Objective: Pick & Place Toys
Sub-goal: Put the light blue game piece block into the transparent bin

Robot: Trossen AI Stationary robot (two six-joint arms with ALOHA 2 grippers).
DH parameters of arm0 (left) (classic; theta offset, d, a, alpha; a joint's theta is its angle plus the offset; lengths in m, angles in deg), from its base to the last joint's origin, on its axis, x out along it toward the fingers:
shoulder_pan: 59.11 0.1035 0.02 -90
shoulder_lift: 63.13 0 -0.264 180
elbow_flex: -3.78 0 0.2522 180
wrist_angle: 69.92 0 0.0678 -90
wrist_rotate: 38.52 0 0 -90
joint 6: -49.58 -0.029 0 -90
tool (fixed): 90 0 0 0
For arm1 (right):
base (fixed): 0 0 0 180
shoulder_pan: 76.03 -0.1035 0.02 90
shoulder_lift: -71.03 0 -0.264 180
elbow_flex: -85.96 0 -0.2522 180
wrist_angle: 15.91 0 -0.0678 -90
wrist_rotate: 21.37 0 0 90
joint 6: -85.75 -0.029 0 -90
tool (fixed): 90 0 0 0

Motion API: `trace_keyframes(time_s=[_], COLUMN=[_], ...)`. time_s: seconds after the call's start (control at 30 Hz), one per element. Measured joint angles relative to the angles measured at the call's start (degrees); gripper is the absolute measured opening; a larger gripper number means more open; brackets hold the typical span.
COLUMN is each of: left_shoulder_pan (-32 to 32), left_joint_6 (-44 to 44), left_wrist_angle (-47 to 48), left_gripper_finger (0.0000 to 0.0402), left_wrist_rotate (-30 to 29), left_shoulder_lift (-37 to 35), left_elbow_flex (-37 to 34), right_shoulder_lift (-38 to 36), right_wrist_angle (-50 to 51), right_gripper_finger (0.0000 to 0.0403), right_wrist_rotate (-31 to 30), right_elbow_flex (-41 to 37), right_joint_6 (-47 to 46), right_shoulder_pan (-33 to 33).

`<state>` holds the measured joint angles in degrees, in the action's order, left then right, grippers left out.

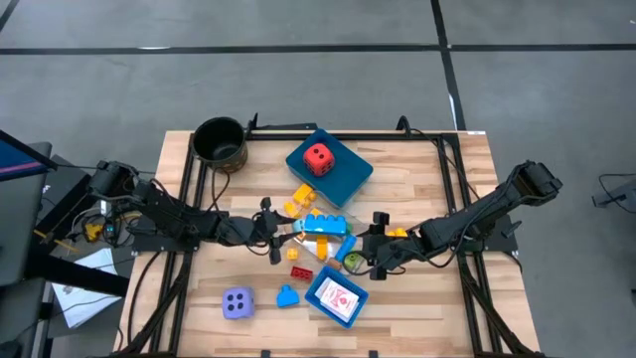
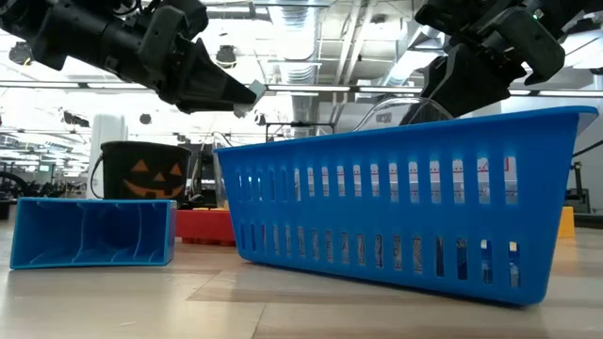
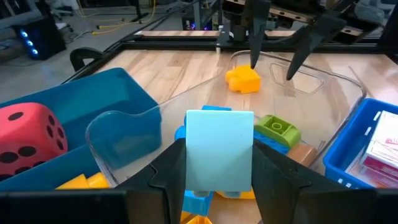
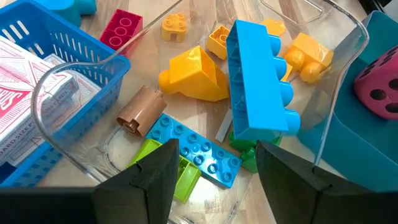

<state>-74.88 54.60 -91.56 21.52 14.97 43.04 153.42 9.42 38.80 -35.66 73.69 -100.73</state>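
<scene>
Fingers of the left gripper (image 3: 219,180) are closed on a pale blue flat piece (image 3: 219,146), held above the brick pile (image 1: 320,231) at mid-table. The right gripper (image 4: 212,171) is held part open and empty over a blue plate brick (image 4: 196,149). A red die (image 1: 318,157) is seen on the teal tray (image 1: 348,177), a lavender die (image 1: 237,303) near the front edge, and cards (image 1: 340,297) in the blue basket (image 1: 320,303).

Red die (image 1: 318,157) atop blue tray (image 1: 350,176)

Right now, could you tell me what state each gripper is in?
Left gripper: closed on a pale blue flat piece.
Right gripper: open, holding nothing.
</scene>
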Motion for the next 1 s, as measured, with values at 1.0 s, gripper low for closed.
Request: trace_keyframes(time_s=[1.0], left_shoulder_pan=[0.1], left_joint_6=[0.0], left_wrist_angle=[2.4], left_gripper_finger=[0.0139], left_wrist_rotate=[0.0], left_shoulder_lift=[0.4], left_elbow_flex=[0.0], right_shoulder_lift=[0.0], right_wrist_angle=[0.0], right_gripper_finger=[0.0205], right_wrist_rotate=[0.0], right_elbow_flex=[0.0], right_joint_6=[0.0], right_shoulder_pan=[0.0])
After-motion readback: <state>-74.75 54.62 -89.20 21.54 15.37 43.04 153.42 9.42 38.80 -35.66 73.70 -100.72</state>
